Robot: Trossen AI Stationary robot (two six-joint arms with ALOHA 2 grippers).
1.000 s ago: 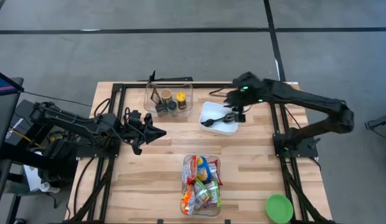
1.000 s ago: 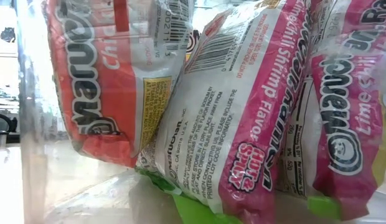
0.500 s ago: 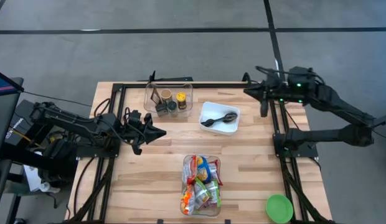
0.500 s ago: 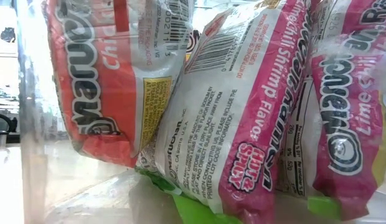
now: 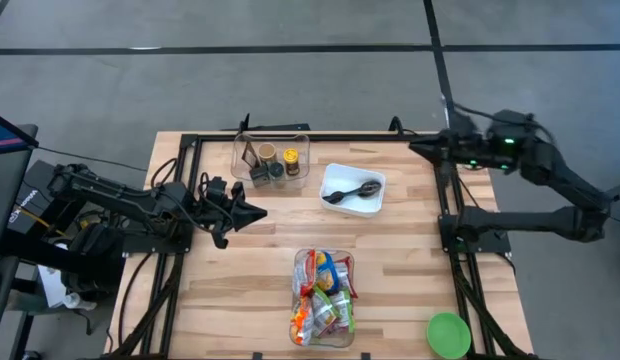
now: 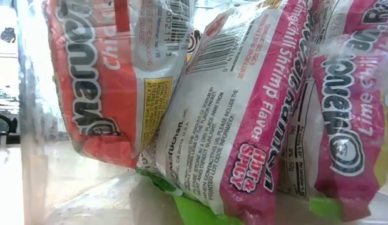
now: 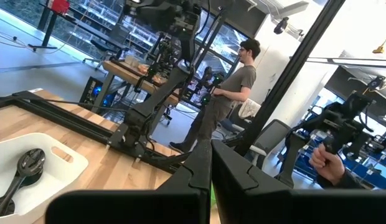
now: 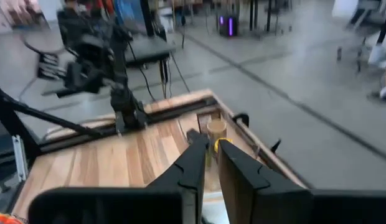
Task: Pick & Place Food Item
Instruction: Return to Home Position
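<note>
Several ramen packets [image 5: 323,295], orange [image 6: 100,81] and pink [image 6: 244,125], lie piled in a clear bin [image 5: 296,300] at the table's near middle. The low view shows them close up through the bin wall. A white tray [image 5: 368,205] at the far middle holds a black spoon-like utensil [image 5: 350,189], which also shows in the left wrist view [image 7: 25,165]. My left gripper [image 5: 260,212] hangs shut over the table's left half, pointing toward the tray. My right gripper [image 5: 412,146] is raised over the far right corner with a narrow gap between its fingers [image 8: 210,140] and nothing in it.
A clear container [image 5: 271,157] with jars [image 8: 215,130] stands at the far edge, left of the tray. A green bowl [image 5: 448,335] sits at the near right corner. Black frame rails [image 5: 445,200] run along both sides. A person [image 7: 224,93] stands beyond the table.
My right gripper has pulled away from the white tray toward the table's far right corner, rising and rolling as it went. The black utensil stays lying in the tray. The ramen packets have not moved.
</note>
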